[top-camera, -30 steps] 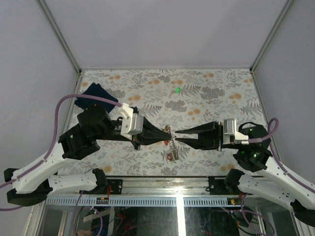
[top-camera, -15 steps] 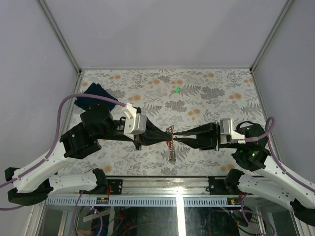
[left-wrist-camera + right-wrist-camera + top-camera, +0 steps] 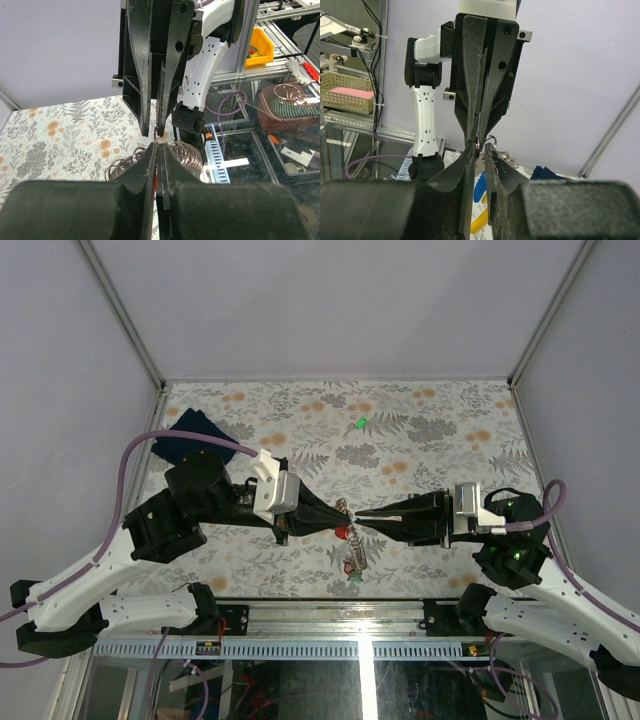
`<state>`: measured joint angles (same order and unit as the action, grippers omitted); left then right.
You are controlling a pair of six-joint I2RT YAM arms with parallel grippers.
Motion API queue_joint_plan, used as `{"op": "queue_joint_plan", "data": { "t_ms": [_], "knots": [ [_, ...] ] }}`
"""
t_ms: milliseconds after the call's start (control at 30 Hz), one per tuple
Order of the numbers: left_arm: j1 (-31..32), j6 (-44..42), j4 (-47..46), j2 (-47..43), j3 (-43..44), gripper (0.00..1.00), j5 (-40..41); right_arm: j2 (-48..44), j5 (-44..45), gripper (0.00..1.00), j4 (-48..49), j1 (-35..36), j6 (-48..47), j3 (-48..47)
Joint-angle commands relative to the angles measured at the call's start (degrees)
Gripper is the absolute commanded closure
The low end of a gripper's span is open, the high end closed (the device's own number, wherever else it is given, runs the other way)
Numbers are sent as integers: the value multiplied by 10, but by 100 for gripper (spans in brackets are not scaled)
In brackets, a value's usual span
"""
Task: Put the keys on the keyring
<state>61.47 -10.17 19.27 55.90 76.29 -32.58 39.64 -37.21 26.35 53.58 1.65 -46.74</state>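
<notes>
Arms reach inward; left jaws pinched together, right jaws barely parted.

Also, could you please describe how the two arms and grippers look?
The left arm and right arm have white links and black joints. The left gripper and right gripper are black, with long tapering fingers in front of white wrist housings. A purple cable loops along each; green lights glow on the right arm.

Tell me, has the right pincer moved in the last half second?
Yes, slightly. In the top view the right pincer has backed off to the right, judged against the green-tagged key, which lies still on the table.
</notes>
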Motion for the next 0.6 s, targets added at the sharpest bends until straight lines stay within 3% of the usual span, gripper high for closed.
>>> {"op": "queue_joint_plan", "data": {
  "t_ms": [0,367,567],
  "knots": [
    [3,-6,-25,-2,26,100,-3,2,-10,81,32,4,7,-6],
    [3,-4,-26,-2,27,100,-1,6,-16,81,28,4,6,-5],
    [2,-4,-27,-1,26,100,0,7,-19,94,26,3,8,-6]
  ]
}}
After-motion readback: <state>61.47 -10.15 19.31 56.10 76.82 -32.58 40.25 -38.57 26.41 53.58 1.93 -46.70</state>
